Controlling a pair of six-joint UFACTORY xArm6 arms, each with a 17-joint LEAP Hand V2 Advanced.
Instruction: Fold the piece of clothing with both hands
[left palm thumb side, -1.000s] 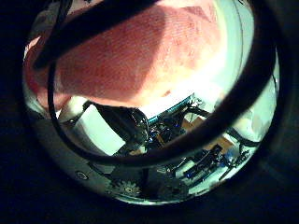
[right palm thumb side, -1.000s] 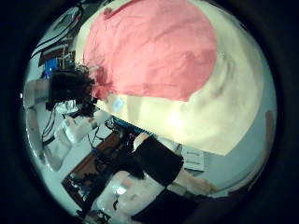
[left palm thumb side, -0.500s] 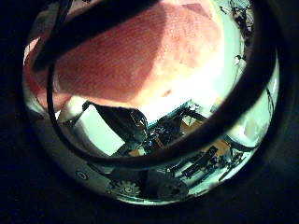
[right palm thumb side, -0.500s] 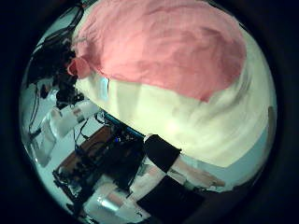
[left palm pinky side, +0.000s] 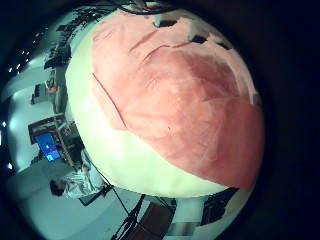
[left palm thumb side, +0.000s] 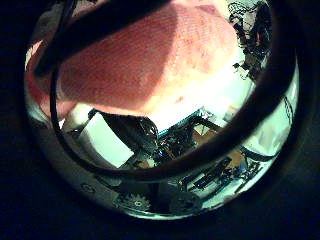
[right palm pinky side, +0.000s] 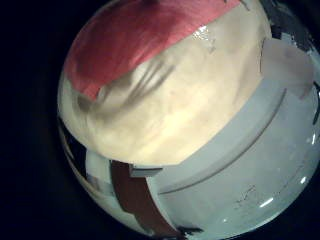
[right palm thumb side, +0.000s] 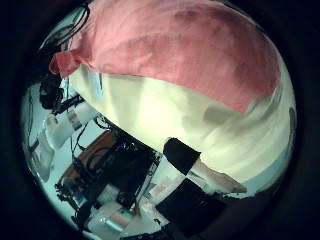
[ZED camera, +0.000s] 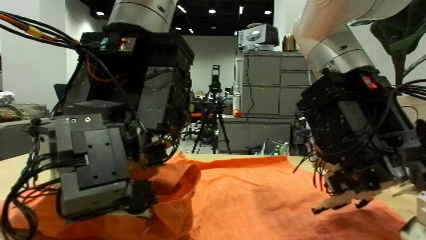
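— So, starting at the left hand (ZED camera: 93, 165): has it got the cloth?

— Hard to say. In the outside view its dark body sits low on the orange garment (ZED camera: 253, 200), with a raised ridge of fabric (ZED camera: 171, 178) just beside it. Its fingers are hidden behind the body of the hand, so I cannot tell whether they are spread or closed on the cloth. The left thumb side palm view has its upper part filled with the weave, so that palm is very close to the fabric.

— And how does the garment lie?

— Flat on the table (left palm pinky side: 110, 150), mostly. Its long axis seems to run across the table from one hand to the other, under both. The left little finger side palm view shows it spread wide, with a few creases and bare table along one side.

— What about the right hand (ZED camera: 349, 150)?

— It hangs above the cloth, with its fingers (ZED camera: 357, 196) drooping loosely and nothing between them. I judge them to be just clear of the fabric, not touching it. Both right palm views show a border of the garment with plenty of bare table beyond, so that hand is over the garment's edge and not its middle.

— So which hand is nearer?

— The left, I'd judge. The garment is directly below each palm, so the coming move probably turns on the right hand dropping straight down to that border. Then both hands would have hold of the cloth for the fold.
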